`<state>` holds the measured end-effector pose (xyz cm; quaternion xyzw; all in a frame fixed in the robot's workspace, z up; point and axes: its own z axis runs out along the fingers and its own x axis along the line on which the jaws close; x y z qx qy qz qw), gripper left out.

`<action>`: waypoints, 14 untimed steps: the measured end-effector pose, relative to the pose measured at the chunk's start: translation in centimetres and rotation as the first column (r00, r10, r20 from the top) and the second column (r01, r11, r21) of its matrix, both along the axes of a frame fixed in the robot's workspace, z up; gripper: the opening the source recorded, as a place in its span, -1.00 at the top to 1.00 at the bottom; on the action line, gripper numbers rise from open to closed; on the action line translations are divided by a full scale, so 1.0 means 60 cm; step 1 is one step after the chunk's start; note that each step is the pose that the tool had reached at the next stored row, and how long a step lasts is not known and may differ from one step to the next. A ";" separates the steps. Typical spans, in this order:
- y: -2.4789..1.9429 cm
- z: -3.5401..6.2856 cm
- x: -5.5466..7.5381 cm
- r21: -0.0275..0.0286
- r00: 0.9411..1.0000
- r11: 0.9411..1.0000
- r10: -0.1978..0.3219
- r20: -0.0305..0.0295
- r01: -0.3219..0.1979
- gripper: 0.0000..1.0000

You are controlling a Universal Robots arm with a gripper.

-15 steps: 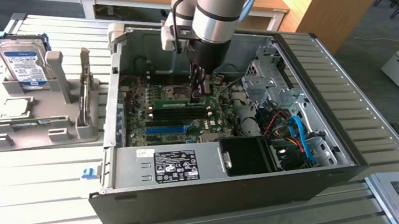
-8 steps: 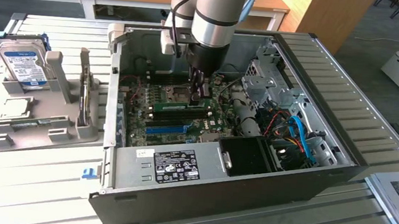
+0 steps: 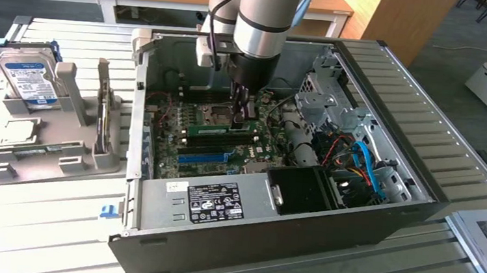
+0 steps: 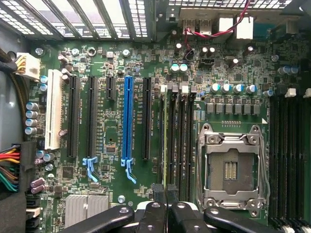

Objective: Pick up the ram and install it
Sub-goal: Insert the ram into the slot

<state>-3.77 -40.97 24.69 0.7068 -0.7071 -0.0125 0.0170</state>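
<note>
Wrist view, items placed from the CPU socket (image 4: 232, 167):
- Motherboard (image 4: 116, 63): green, carries everything below.
- CPU socket: open metal frame, bare contacts inside.
- Black memory slots (image 4: 181, 141): just beside the socket, parallel to its side.
- Ram (image 4: 165, 141): thin green edge along the memory slot farthest from the socket.
- Gripper (image 4: 165, 191): black fingertips (image 4: 156, 191) closed on the ram's near end.
- Blue slot (image 4: 129, 116): beyond the ram from the socket.
- Black expansion slots (image 4: 91, 116): farther still.
- White slot (image 4: 53, 116): farthest of the row.
- Second bank of black slots (image 4: 289, 145): on the socket's opposite side.
- Silver-topped capacitors (image 4: 233, 88): near the socket's far edge.
</note>
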 end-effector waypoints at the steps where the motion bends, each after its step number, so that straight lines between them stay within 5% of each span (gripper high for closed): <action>1: 0.0000 0.000 0.000 0.000 1.000 1.000 -0.002 0.000 0.002 0.76; 14: 0.0000 -0.001 0.002 0.000 1.000 1.000 -0.017 0.000 0.017 0.76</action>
